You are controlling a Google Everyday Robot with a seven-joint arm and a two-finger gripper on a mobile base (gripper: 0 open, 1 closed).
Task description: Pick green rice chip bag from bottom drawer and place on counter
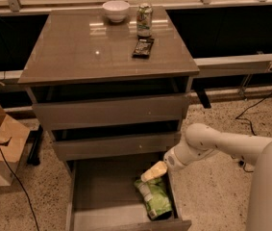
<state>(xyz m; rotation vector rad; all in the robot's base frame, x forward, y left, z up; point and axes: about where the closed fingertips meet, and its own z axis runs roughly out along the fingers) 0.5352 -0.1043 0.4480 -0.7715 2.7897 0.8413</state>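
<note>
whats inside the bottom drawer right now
The green rice chip bag lies along the right side of the bottom drawer. The gripper sits over the bag's far end, covering that part.
</note>
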